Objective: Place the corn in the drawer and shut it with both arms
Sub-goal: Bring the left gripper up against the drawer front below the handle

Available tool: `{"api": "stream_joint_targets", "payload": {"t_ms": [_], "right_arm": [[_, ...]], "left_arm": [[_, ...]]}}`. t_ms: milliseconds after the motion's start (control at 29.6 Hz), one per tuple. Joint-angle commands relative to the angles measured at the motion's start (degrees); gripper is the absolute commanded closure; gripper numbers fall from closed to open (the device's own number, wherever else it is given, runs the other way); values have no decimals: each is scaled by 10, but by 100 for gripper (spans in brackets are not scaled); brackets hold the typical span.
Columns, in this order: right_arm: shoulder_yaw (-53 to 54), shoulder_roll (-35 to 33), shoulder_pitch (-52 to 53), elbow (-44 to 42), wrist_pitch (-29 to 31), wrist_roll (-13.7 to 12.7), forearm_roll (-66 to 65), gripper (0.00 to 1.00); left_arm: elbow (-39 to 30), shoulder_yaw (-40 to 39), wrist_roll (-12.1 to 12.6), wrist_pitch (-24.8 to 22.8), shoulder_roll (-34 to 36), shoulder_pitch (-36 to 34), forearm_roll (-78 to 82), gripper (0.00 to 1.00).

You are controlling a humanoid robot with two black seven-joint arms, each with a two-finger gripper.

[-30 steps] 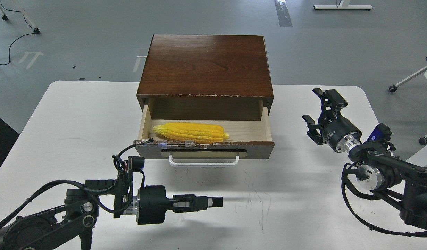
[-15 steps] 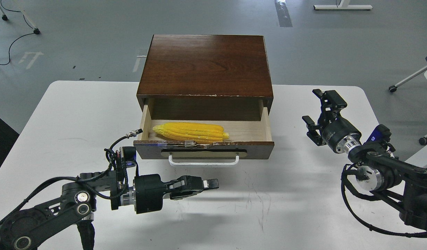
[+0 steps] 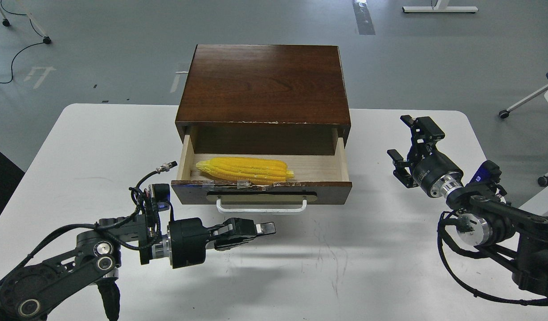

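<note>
The yellow corn (image 3: 243,169) lies lengthwise in the left half of the open drawer (image 3: 336,189), on its pale wood floor. The drawer sticks out of the dark brown cabinet (image 3: 265,82), and its white bar handle (image 3: 261,207) faces me. My left gripper (image 3: 256,232) hovers low over the table just in front of and below the handle, pointing right. Its fingers are closed and hold nothing. My right gripper (image 3: 410,145) is open and empty, to the right of the drawer and apart from it.
The white table (image 3: 100,147) carries the cabinet at its middle back. A cable connector (image 3: 166,166) on my left wrist sits close to the drawer's left front corner. Grey floor, chair wheels and table legs lie beyond the table edges.
My left gripper has rolled about its axis and drifted up and left, closer to the drawer front. The right gripper, corn and drawer have barely moved.
</note>
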Motion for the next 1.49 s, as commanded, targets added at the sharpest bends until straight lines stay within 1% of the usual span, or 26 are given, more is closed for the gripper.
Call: {"api": "stream_joint_targets", "payload": {"t_ms": [0,1453], "right_arm": [[1,0,-3,0,1,0,0,0],[1,0,-13,2,1,0,0,0]], "left_arm": [[1,-3,0,0,-1,0,0,100],[30,-19,0,1,-6,-9,-15,100]]}}
